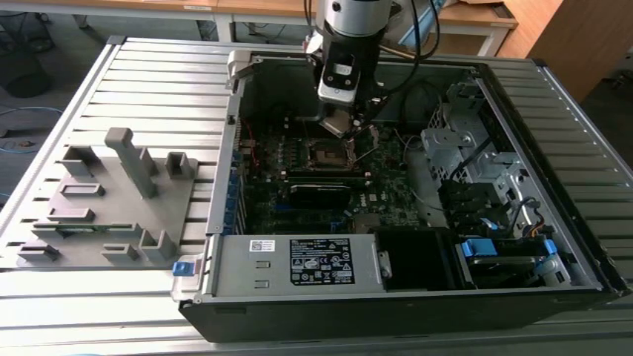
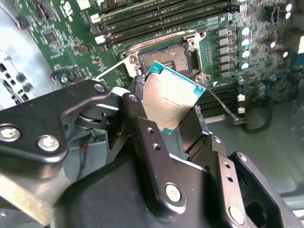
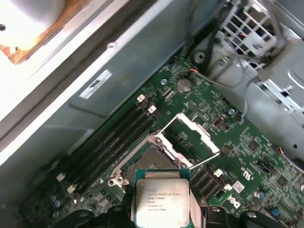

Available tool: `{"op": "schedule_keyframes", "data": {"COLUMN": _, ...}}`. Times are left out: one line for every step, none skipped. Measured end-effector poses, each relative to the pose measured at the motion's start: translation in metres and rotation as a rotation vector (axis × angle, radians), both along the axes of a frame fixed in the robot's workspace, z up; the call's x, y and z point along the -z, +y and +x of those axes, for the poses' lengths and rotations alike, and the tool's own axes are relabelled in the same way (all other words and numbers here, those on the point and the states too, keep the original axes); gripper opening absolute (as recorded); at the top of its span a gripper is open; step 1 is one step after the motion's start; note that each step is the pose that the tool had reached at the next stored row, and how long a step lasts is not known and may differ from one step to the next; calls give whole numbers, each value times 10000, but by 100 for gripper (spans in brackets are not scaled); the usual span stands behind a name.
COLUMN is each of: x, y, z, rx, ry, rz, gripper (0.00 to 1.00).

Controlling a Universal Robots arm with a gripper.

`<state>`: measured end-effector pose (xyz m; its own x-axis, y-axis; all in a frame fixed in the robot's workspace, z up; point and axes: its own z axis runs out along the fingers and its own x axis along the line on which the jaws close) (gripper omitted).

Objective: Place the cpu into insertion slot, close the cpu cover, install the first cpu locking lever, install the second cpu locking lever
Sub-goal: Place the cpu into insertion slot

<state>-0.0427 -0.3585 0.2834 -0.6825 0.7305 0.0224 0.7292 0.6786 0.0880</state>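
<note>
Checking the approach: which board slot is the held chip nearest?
The square insertion slot, dark-centred and silver-rimmed: the cpu in the gripper hangs close by it. The long black memory slots lie farther off.

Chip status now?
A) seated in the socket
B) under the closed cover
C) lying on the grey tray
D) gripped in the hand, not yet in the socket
D: the chip is clamped in the hand, and the socket beyond it shows its dark centre.

Slatted table (image 1: 148, 89) bears open computer case (image 1: 346, 315) and grey fixture (image 1: 89, 222).
</note>
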Motion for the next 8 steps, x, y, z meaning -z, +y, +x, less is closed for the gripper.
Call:
{"op": "schedule_keyframes", "data": {"x": 0, "y": 0, "z": 0, "rx": 178, "ry": 0, "rz": -1, "gripper": 54}}
{"op": "schedule_keyframes", "data": {"x": 1, "y": 0, "z": 0, "rx": 359, "ry": 0, "rz": 0, "gripper": 54}}
{"op": "schedule_keyframes", "data": {"x": 2, "y": 0, "z": 0, "rx": 538, "ry": 0, "rz": 0, "gripper": 54}}
{"op": "schedule_keyframes", "data": {"x": 3, "y": 0, "z": 0, "rx": 735, "ry": 0, "rz": 0, "gripper": 54}}
{"op": "schedule_keyframes", "data": {"x": 3, "y": 0, "z": 0, "rx": 914, "ry": 1, "rz": -1, "gripper": 54}}
{"op": "schedule_keyframes", "data": {"x": 4, "y": 0, "z": 0, "rx": 1094, "ry": 1, "rz": -1, "gripper": 54}}
{"op": "schedule_keyframes", "data": {"x": 4, "y": 0, "z": 0, "rx": 1275, "ry": 1, "rz": 0, "gripper": 54}}
{"op": "schedule_keyframes", "data": {"x": 5, "y": 0, "z": 0, "rx": 1453, "ry": 1, "rz": -1, "gripper": 54}}
